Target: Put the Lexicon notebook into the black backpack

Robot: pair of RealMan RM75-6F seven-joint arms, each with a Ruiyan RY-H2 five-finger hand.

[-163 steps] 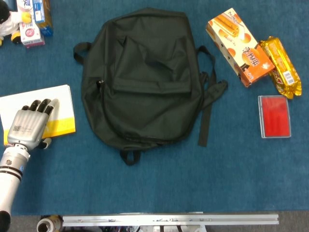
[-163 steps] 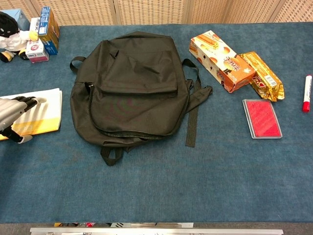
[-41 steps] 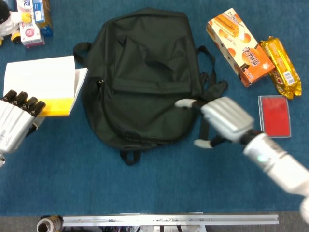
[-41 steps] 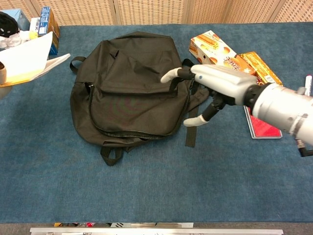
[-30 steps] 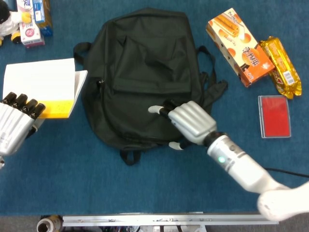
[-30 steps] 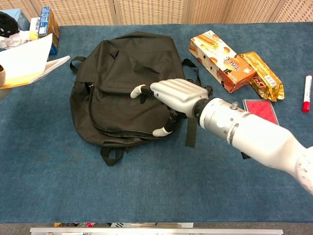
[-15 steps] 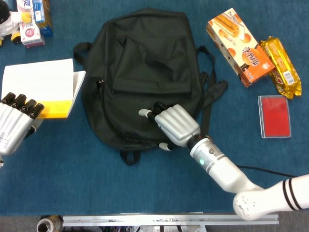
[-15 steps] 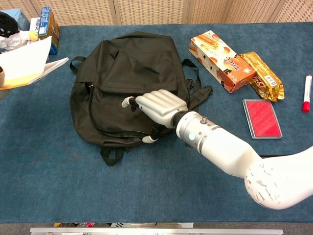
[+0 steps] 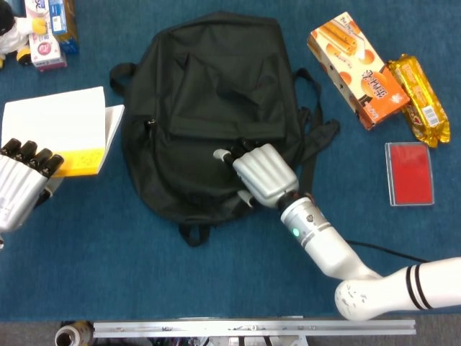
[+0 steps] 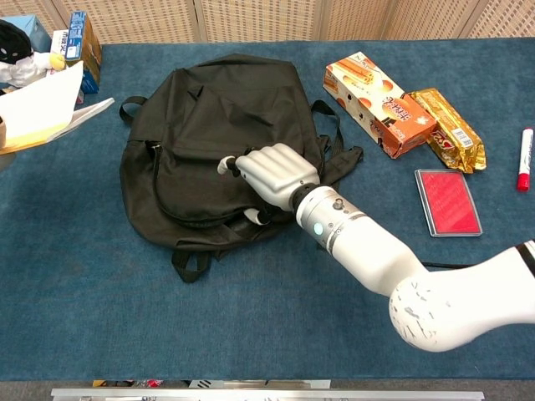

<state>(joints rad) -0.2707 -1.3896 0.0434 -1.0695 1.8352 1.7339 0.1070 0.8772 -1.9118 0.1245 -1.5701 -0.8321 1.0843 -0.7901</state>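
I am at the opening step: the white-and-yellow Lexicon notebook [image 9: 68, 137] is up off the blue cloth surface [image 9: 216, 281], gripped at its yellow lower edge by my left hand [image 9: 20, 189], well to the left of the black fabric backpack [image 9: 209, 108]. My right hand [image 9: 258, 173] lies on the lower front of the backpack, fingers [image 9: 229, 156] curled down onto the cloth near the zip line. I judge they are bunching or pinching the fabric to lift a flap, but I cannot tell whether they truly have hold of it.

Next, as I see it, I must pull that front panel up and away so the mouth gapes, then bring the notebook across and tip it edge-first into the gap. The cloth is limp and may slide out from under my fingers.

The head view shows my left hand's dark fingers wrapped over the notebook's edge; the chest view cuts that hand off almost entirely, showing only the notebook [image 10: 42, 109] tilted up in the air. The chest view, in turn, shows my right hand [image 10: 267, 175] from the side, with a fold of fabric raised beneath it, and a red marker pen [image 10: 524, 159] at the far right which the head view misses.
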